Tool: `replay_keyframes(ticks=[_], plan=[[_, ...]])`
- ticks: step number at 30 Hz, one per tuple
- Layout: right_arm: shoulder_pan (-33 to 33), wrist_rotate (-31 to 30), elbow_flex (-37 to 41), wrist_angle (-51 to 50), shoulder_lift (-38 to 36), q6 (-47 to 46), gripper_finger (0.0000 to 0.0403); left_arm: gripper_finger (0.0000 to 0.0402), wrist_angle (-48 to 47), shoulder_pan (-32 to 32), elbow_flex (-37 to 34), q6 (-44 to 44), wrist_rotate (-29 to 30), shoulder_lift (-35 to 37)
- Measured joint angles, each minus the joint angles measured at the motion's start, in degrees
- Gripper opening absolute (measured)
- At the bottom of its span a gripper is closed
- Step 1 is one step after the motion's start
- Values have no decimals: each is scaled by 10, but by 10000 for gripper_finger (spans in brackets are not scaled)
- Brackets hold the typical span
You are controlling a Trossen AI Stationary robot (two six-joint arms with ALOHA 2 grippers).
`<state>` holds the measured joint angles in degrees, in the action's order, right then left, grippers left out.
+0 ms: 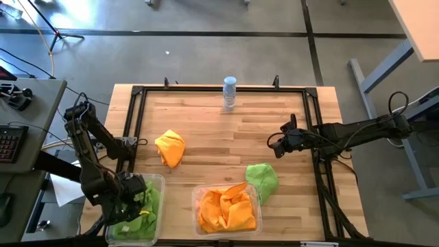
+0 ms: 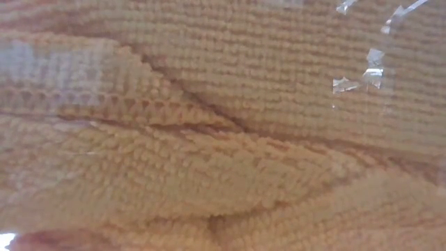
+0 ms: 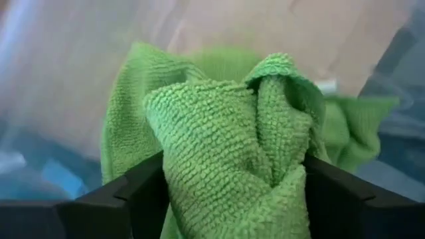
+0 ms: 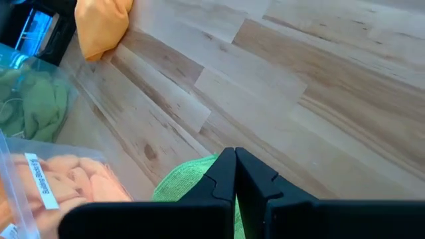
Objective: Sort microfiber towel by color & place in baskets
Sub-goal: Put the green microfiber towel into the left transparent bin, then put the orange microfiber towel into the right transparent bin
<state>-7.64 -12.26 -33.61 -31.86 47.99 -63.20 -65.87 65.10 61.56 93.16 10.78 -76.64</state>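
Wooden table [image 1: 226, 130]: left gripper [image 1: 130, 195] over left basket [image 1: 160, 180], fingers spread beside green towel [image 3: 232, 153]. Lift clear before retracting. Right gripper [image 1: 278, 144] clenched, empty. Remaining: 1 orange towel [image 1: 170, 147], 1 loose green towel [image 1: 263, 180] beside orange-filled basket [image 1: 226, 209].

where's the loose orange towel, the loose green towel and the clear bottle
loose orange towel [image 1: 170, 148]: high view, middle of the lump
loose green towel [image 1: 263, 180]: high view, centre of the bunch
clear bottle [image 1: 229, 93]: high view, its body
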Motion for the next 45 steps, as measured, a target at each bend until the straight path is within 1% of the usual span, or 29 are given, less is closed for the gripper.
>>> replay_keyframes(ticks=[3, 9, 14, 18, 27, 30, 32, 36, 41, 45], plan=[[0, -12, 0, 0, 0, -4, 0, 273, 1, -5, 0, 5, -42, 0], [0, -26, 0, 0, 0, -8, 0, 273, -10, -12, 8, 18, -79, 5], [0, -26, 0, 0, 0, 3, 0, 273, -63, -18, 64, 22, -80, 5], [0, -26, 0, -2, 0, 7, 0, 273, -108, -21, 113, 29, -62, 5], [0, -23, 0, -5, 0, 45, 0, 273, -194, -40, 179, 38, -72, -27], [0, -23, 0, -5, 0, 64, 0, 273, -236, -51, 214, 44, -54, -38], [0, -23, 0, -5, 0, 76, 0, 273, -241, -63, 232, 49, -23, -41], [0, -23, 0, -5, 0, 95, 0, 273, -242, -97, 237, 23, 39, -39], [0, -23, 0, -5, 0, 130, 0, 273, -241, -172, 236, 7, 104, -45], [0, -23, 0, -4, 0, 138, 0, 273, -238, -248, 236, 11, 108, -45]])
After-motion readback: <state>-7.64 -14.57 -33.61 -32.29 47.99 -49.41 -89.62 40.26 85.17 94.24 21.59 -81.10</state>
